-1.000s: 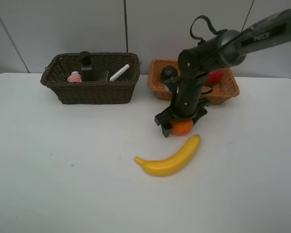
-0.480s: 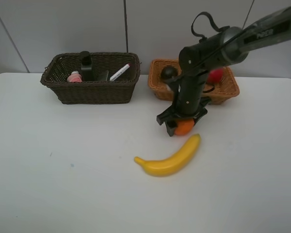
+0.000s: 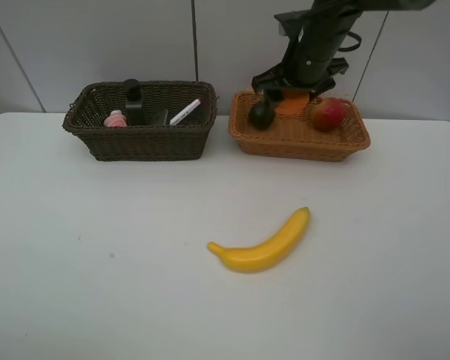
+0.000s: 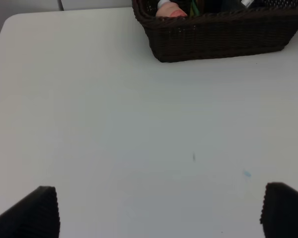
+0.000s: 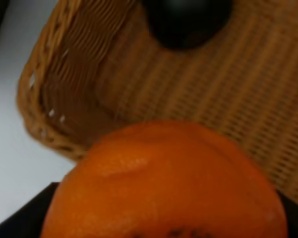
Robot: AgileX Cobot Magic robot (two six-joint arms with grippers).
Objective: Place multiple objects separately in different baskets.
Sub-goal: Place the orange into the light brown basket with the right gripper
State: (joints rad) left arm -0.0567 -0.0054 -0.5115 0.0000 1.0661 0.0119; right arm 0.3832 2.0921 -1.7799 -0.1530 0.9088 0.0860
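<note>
My right gripper [image 3: 291, 91] is shut on the orange [image 3: 290, 103] and holds it just above the orange-tan basket [image 3: 285, 142]. The orange fills the right wrist view [image 5: 164, 183], with the basket's woven floor [image 5: 248, 99] below it. The dark mangosteen [image 3: 260, 113] [image 5: 186, 20] and the red apple [image 3: 327, 115] lie in that basket. The yellow banana [image 3: 264, 244] lies on the table. The dark brown basket [image 3: 142, 139] [image 4: 218, 37] holds the pink bottle [image 3: 115, 118] [image 4: 170, 8], the black pump bottle [image 3: 133, 100] and the white marker pen [image 3: 184, 112]. The black block is hidden. My left gripper [image 4: 159, 213] is open over bare table.
The white table [image 3: 97, 262] runs to the front edge. A grey panelled wall [image 3: 97, 45] stands right behind both baskets. The right arm reaches in from the upper right, above the tan basket.
My right gripper has lifted the orange off the table beside the banana and carried it back to above the orange-tan basket. The banana and baskets have not moved.
</note>
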